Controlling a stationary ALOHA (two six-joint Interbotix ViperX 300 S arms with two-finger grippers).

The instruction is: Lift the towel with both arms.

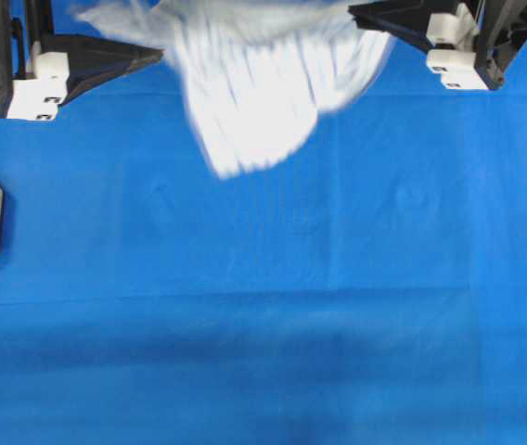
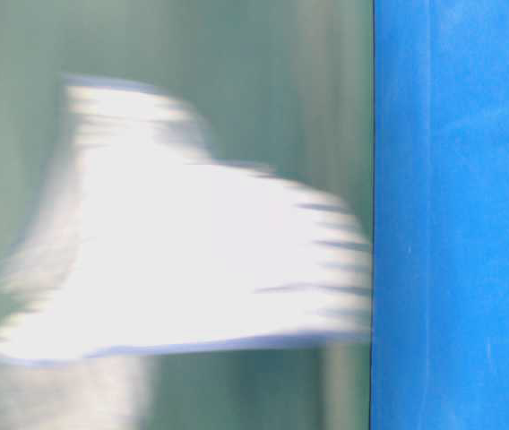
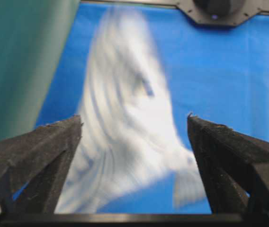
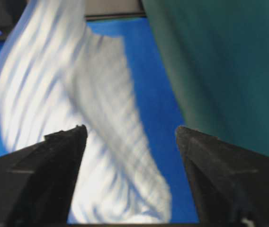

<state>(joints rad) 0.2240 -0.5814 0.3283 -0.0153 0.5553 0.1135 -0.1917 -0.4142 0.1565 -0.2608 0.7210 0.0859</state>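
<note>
**Ana:** Two grippers show at the top of the overhead view. The left gripper (image 1: 157,54) comes in from the upper left corner, its black wedge fingers pointing toward the middle, with white blocks (image 1: 39,85) behind them. The right gripper (image 1: 354,11) comes in from the upper right corner, pointing back the other way.

**Ben:** And the towel?

**Ana:** The towel (image 1: 254,79) is at the top centre of that view, between the two grippers: white with faint blue stripes, heavily smeared with blur. Its lower part narrows toward a rounded end over the blue table cover (image 1: 263,306).

**Ben:** Is either pincer clamped on it?

**Ana:** No. From the left wrist camera, the left gripper (image 3: 134,124) stands wide apart. One finger (image 3: 44,151) sits at the lower left of the frame and the other at the lower right. The towel (image 3: 125,127) shows through the gap, beyond the tips, against the blue cover. The right gripper (image 4: 130,131) is also spread wide in its own camera, with the towel (image 4: 101,142) blurred past its tips and nothing pinched between them.

**Ben:** What about the table-level view?

**Ana:** The towel (image 2: 183,269) fills the left and middle of the frame as a bright white smear. I cannot tell from it whether the cloth touches the cover.
</note>
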